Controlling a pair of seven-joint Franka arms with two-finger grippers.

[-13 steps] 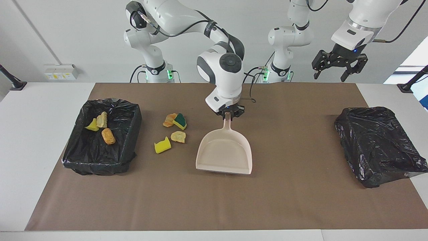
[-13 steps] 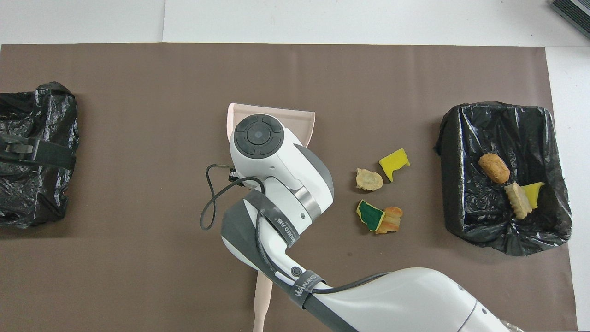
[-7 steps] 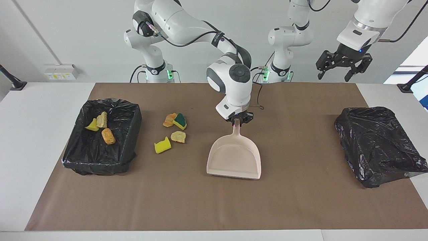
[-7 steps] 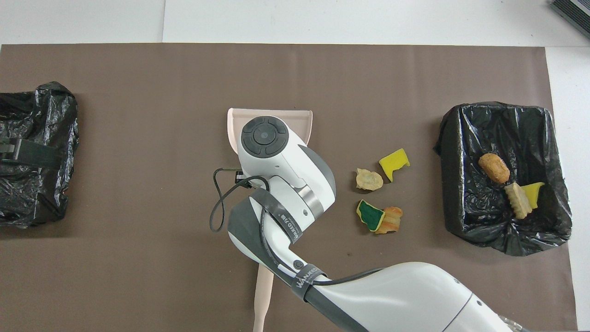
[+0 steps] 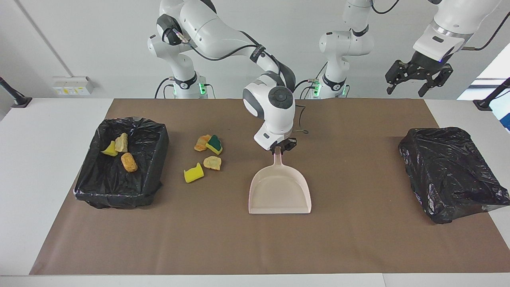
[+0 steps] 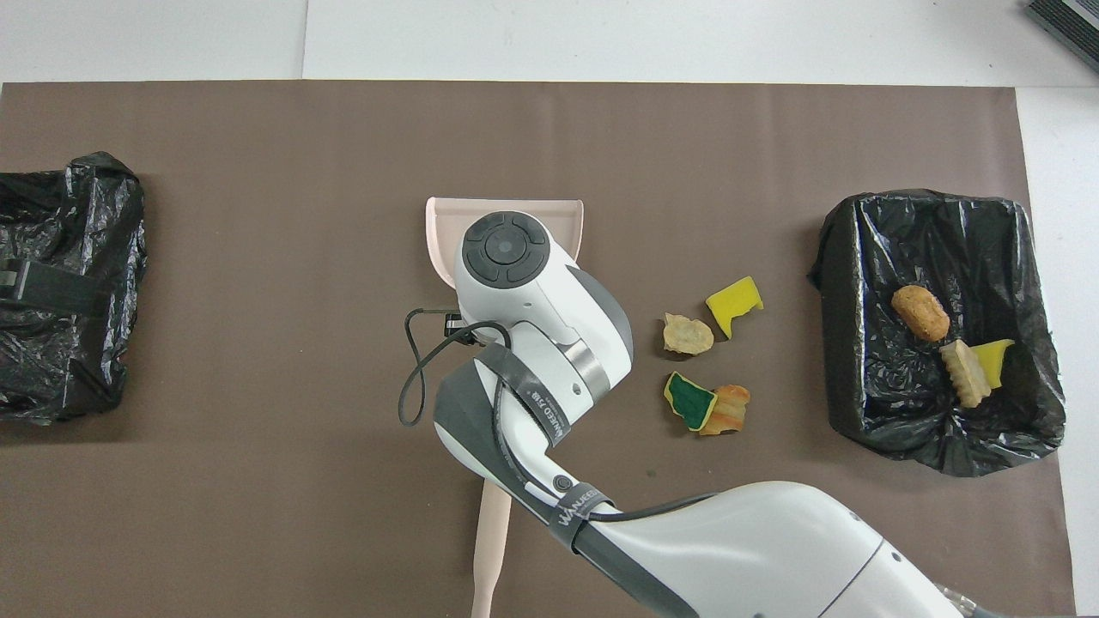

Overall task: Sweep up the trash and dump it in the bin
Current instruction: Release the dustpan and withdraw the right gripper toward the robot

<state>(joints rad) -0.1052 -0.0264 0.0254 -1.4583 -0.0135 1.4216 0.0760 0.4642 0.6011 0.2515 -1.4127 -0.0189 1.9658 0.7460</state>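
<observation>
Two views inspected, facing first, overhead second.

Facing view, right gripper [image 5: 279, 148]: pressed together on the top of the dustpan [image 5: 279, 194] handle; the pan lies flat on the brown mat [image 5: 255, 247], mouth turned away from the robots.
Facing view, left gripper [image 5: 418, 77]: fingers spread, holding nothing, raised in the air over the left arm's end of the table; this arm waits.
Facing view, trash [image 5: 208, 154]: four pieces loose on the mat between the dustpan and the open bin [image 5: 157, 159]; three pieces inside that bin, at the right arm's end.
Facing view, covered bin [image 5: 448, 171]: wrapped in black plastic at the left arm's end; contents hidden.
Facing view, writing: none readable.

Overhead view, writing: a grey strap on the right arm carries pale lettering, partly wrapped round the arm, not fully legible.
Overhead view, hidden: the right arm covers the right gripper and most of the dustpan [image 6: 440, 232]; only the pan's mouth edge and the handle's end show.
Overhead view, cut off: the covered bin [image 6: 77, 223] runs past the picture's edge, with a dark part of the left arm over it.
Overhead view, trash [image 6: 713, 352]: green-layered sponge touches an orange lump; yellow chunk just beside a tan lump, farther from the robots.
Overhead view, open bin [image 6: 859, 275]: three pieces inside, two touching.
</observation>
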